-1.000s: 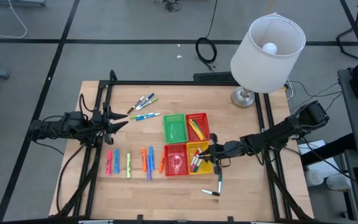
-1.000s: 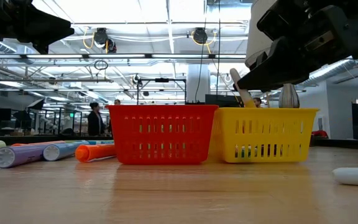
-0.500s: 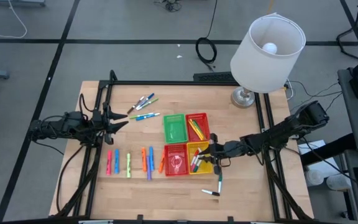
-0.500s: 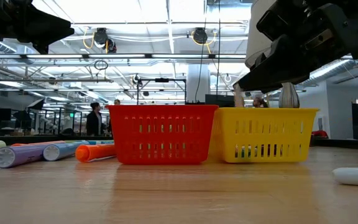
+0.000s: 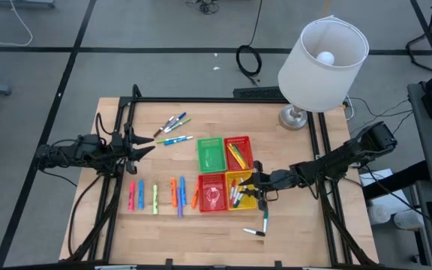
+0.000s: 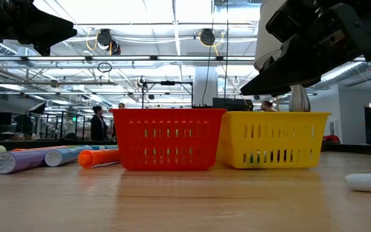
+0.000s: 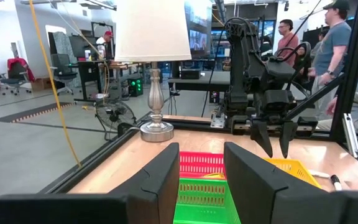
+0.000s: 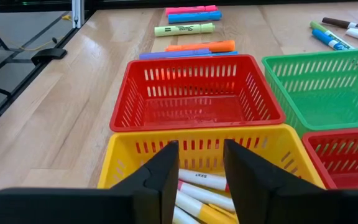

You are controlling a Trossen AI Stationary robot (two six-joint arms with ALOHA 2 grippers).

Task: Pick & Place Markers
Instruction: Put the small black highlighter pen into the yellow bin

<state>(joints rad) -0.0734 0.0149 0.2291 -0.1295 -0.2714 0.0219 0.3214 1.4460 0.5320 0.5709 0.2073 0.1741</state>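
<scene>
My right gripper [image 5: 252, 182] [image 8: 201, 147] hovers open over the yellow basket [image 5: 229, 205] [image 8: 135, 155], touching nothing. Several markers [image 8: 199, 185] [image 5: 235, 193] lie inside that basket below the fingers. A row of pink, blue, green, orange and purple markers [image 5: 156, 196] lies flat on the table left of the baskets. More markers [image 5: 172, 126] lie near the far edge, and two white ones [image 5: 259, 226] lie by the near right. My left gripper [image 5: 145, 145] [image 7: 201, 149] waits open at the table's left.
A green basket [image 5: 211, 154], a far red basket [image 5: 238, 153] holding markers and a near red basket [image 5: 212, 193] stand against the yellow one. A lamp [image 5: 322, 52] stands at the far right corner. People stand in the room beyond the table.
In the low view a whitish marker stood slanting under my right gripper above the yellow basket's rim. It sank lower half a second ago and has now dropped out of sight into the basket. Both arms have stayed in place.
</scene>
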